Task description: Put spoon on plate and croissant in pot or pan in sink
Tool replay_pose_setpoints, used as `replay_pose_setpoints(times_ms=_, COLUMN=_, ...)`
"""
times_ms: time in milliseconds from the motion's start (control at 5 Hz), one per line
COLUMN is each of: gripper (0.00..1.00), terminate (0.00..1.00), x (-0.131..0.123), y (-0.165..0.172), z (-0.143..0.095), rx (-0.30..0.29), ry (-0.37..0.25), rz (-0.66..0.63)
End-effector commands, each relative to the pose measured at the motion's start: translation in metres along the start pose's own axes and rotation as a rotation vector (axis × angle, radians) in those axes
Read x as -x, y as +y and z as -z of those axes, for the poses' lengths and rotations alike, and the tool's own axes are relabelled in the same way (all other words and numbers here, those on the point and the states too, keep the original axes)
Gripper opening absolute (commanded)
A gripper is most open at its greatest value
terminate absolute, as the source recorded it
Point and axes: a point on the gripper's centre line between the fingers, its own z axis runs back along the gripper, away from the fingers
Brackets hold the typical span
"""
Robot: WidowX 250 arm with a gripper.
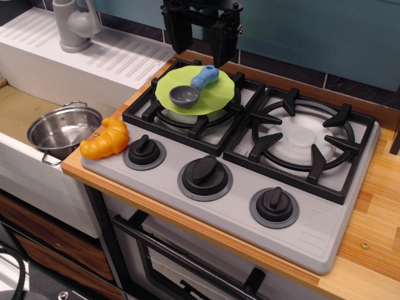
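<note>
Black end effector (200, 39) | raised above plate (219, 94) | fingers apart, empty | spoon (195, 87) on plate

I see a lime-green plate (209, 94) carrying a spoon (194, 86) with a grey bowl and light-blue handle. The croissant (105, 139) is glossy orange-yellow. The pot (62, 129) is shiny silver steel. The sink (19, 109) is white with a tan floor and a ribbed white drainboard (94, 53). The stove (250, 181) is pale grey with black grates (300, 140) and black knobs (205, 170). The wooden surface (375, 206) is honey-coloured. My fingers (222, 39) are black.
</note>
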Motion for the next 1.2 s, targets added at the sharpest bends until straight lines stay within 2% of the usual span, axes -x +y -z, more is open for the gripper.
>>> replay_pose_setpoints(times_ms=0, gripper=1.0, terminate=0.0, x=0.039, y=0.015, z=-0.036, rx=-0.051, ry=-0.238, rz=-0.042)
replay_pose_setpoints(times_ms=200, gripper=1.0, terminate=0.0, x=0.056, y=0.022, z=-0.04, rx=-0.11, ry=-0.293, rz=-0.057)
replay_pose_setpoints(times_ms=400, gripper=1.0, terminate=0.0, x=0.067, y=0.033, z=-0.038, rx=-0.139, ry=-0.34, rz=-0.082)
replay_pose_setpoints(times_ms=600, gripper=1.0, terminate=0.0, x=0.077, y=0.042, z=-0.034, rx=-0.191, ry=-0.361, rz=-0.109)
replay_pose_setpoints(times_ms=800, gripper=1.0, terminate=0.0, x=0.084, y=0.05, z=-0.026, rx=-0.253, ry=-0.36, rz=-0.152)
replay_pose_setpoints(times_ms=1000, gripper=1.0, terminate=0.0, x=0.09, y=0.055, z=-0.014, rx=-0.288, ry=-0.343, rz=-0.187)
